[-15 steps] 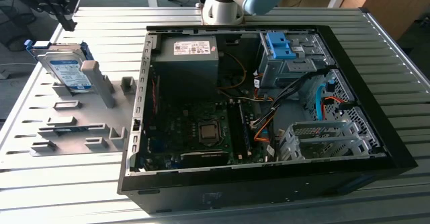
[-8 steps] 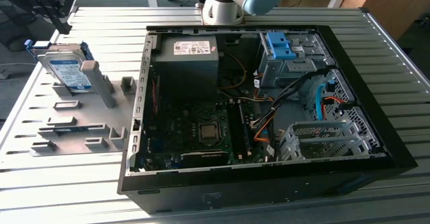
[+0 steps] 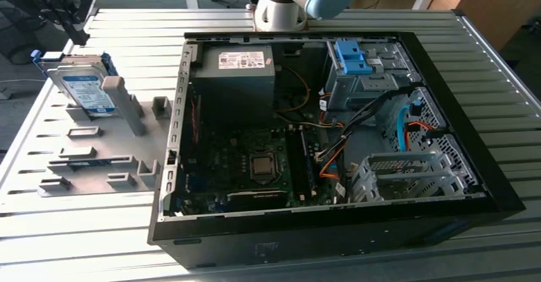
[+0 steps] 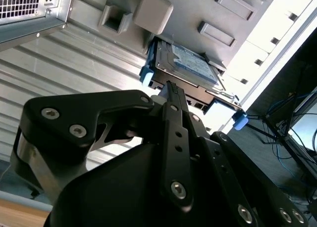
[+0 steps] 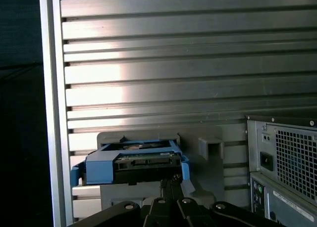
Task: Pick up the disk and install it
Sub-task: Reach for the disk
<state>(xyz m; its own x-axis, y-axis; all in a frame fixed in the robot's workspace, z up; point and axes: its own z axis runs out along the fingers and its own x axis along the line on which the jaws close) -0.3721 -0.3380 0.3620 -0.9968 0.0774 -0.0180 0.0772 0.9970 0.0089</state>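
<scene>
The disk stands on edge in a slot of the grey fixture plate at the exterior view's left; it is silver with a white-and-blue label and blue rails. My black gripper hangs just above and behind its top edge, apart from it. Both wrist views look along the fingers, which are shut with nothing between them, at the disk a short way beyond the gripper.
The open computer case lies right of the fixture, with a power supply, a blue bracket over the drive cage, loose cables and a perforated metal cage. The ribbed metal table extends around it.
</scene>
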